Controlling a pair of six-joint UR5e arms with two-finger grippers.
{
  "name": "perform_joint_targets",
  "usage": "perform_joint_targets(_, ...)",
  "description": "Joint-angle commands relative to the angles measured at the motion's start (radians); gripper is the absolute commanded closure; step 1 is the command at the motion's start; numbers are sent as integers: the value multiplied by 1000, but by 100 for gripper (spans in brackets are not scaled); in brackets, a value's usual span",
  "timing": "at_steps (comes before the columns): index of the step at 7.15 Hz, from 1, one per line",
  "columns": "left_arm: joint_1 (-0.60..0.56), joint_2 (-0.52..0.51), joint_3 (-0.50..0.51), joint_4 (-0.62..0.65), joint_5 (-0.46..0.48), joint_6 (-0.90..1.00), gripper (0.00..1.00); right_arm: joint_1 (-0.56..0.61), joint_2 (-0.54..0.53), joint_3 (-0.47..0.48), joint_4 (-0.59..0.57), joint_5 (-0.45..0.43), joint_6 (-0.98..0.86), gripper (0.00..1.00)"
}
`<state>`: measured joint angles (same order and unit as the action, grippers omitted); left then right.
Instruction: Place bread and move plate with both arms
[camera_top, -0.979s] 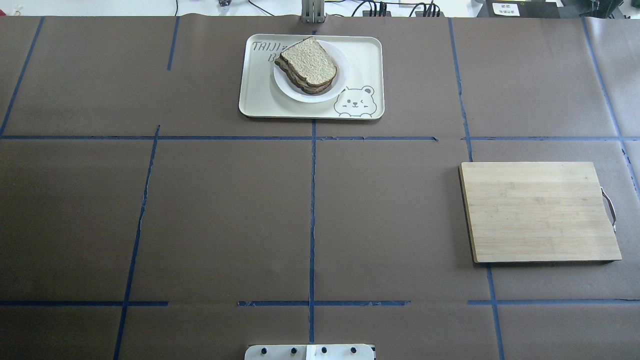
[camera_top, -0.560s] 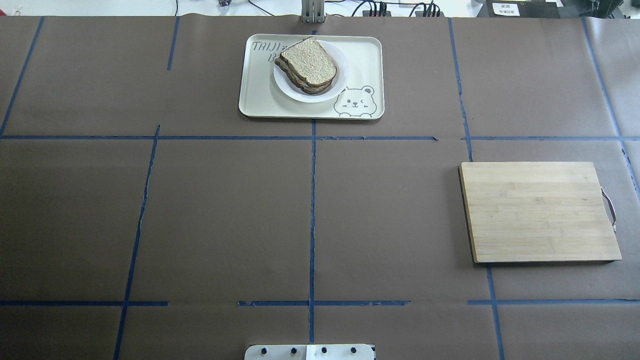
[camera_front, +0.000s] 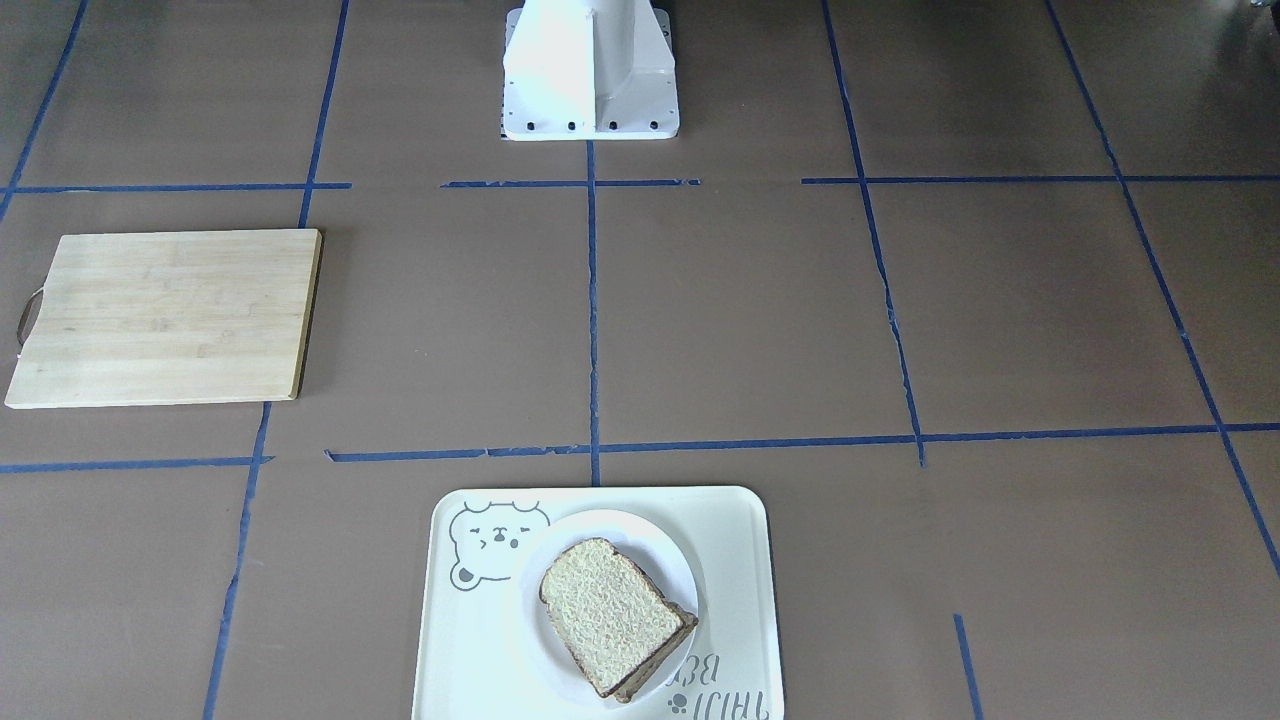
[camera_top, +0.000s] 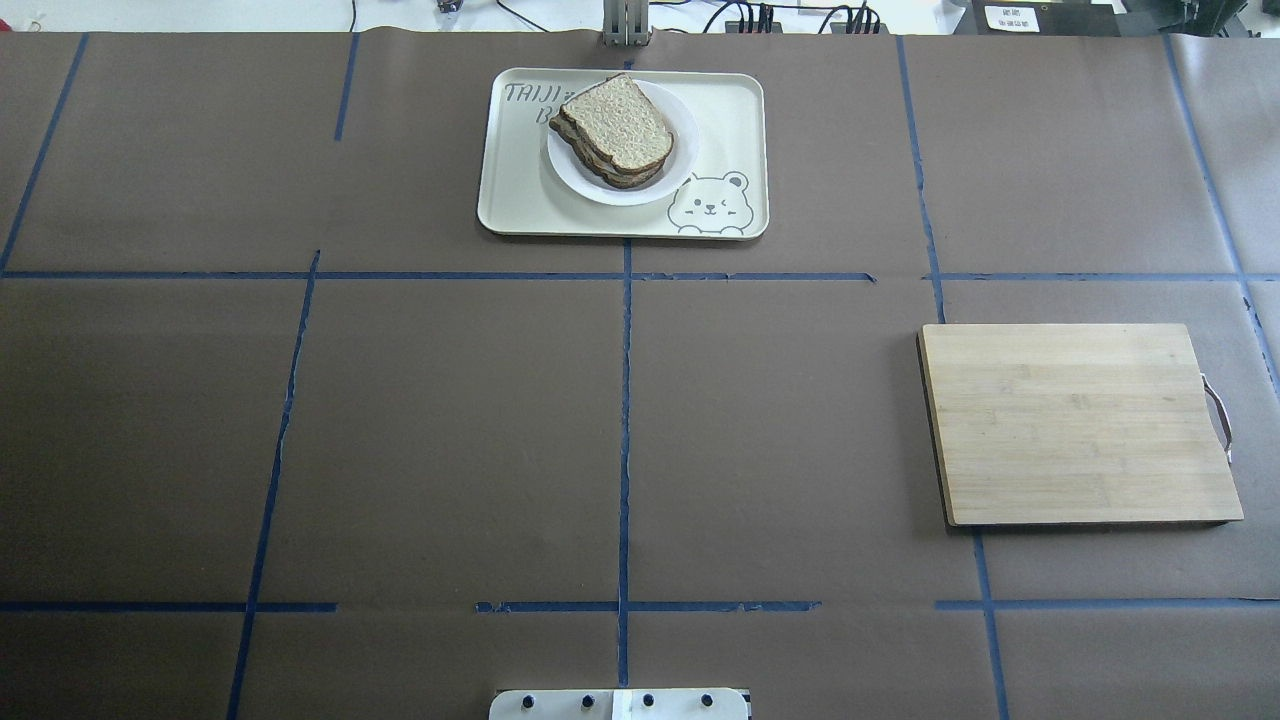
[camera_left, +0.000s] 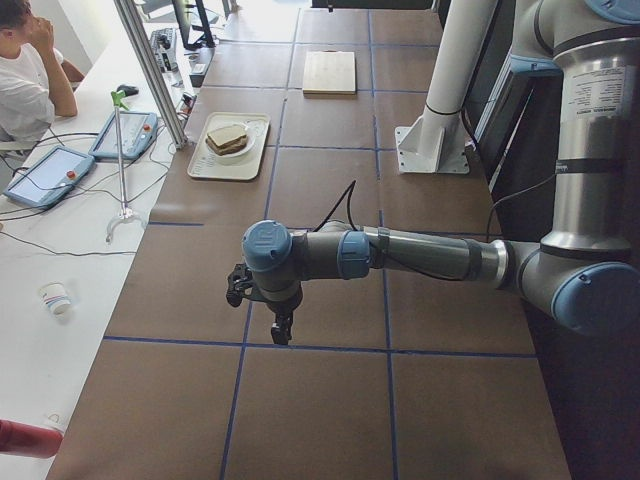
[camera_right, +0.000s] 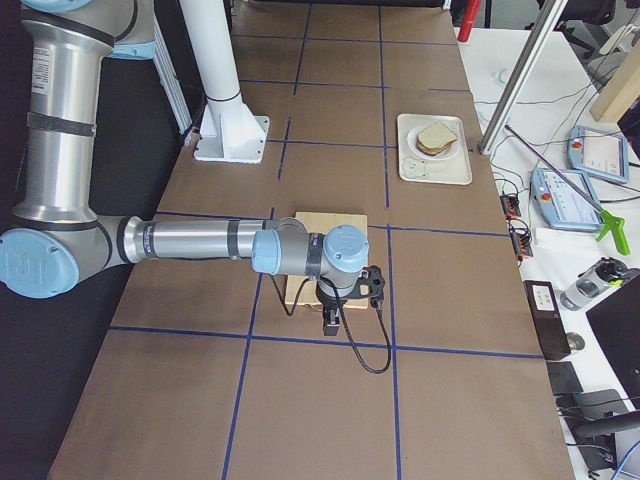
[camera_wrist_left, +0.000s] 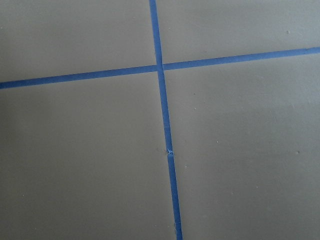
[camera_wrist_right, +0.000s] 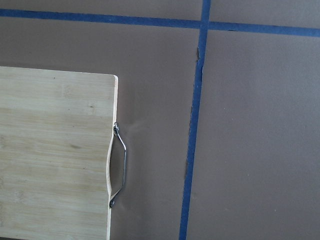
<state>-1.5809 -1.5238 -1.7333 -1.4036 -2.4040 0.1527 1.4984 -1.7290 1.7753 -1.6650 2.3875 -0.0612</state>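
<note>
The bread (camera_top: 618, 125) is a pale rough slice with a dark crust, lying on top of a stack of slices on the white plate (camera_top: 683, 122). The plate stands on a cream tray (camera_top: 735, 110) with a bear drawing at the table's far middle. The front-facing view shows the same bread (camera_front: 610, 612), plate (camera_front: 640, 533) and tray (camera_front: 742, 560). My left gripper (camera_left: 281, 330) hangs over bare table at the robot's left end, far from the tray. My right gripper (camera_right: 332, 322) hangs beside the cutting board's right edge. Both show only in side views, so I cannot tell their state.
A wooden cutting board (camera_top: 1080, 420) with a metal handle (camera_wrist_right: 118, 165) lies at the right. The white robot base (camera_front: 590, 70) stands at the near middle edge. A person (camera_left: 25, 80) sits past the far side, beside tablets and cables. Blue tape lines cross the brown table.
</note>
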Motion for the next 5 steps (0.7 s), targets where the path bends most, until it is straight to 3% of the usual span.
perform_joint_targets(1,-2,5,-29,0,-23,-10,0,6,-1,7,1,-7,3,0)
perform_joint_targets(5,-1,21,-20,3,-17,-1,0,14,-1,15,47,-54,4,0)
